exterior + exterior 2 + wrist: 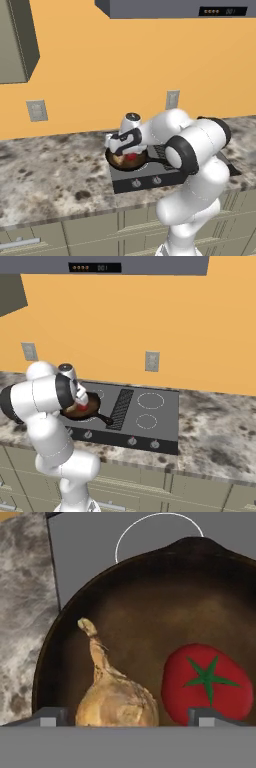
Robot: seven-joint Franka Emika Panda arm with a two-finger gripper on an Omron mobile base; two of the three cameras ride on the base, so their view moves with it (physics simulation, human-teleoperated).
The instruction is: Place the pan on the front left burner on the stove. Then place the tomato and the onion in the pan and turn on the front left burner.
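The dark cast-iron pan (150,607) sits on the left front part of the black glass stove (145,176), its handle (103,419) pointing toward the central grille. Inside lie the tan onion (116,699) with its pointed tip up and the red tomato (207,682), side by side. My gripper (127,718) hovers just above the pan, open. Its fingertips (50,717) stand wide on either side of the onion without touching it. The pan covers the front left burner. In the left base view the gripper (122,149) hangs over the pan (127,161).
A white ring outline (150,517) shows on the glass beyond the pan's far rim. Grey knobs (136,183) line the stove's front edge. Granite counter (50,175) spreads to the left, with two more ring outlines (150,401) right of the grille (121,402).
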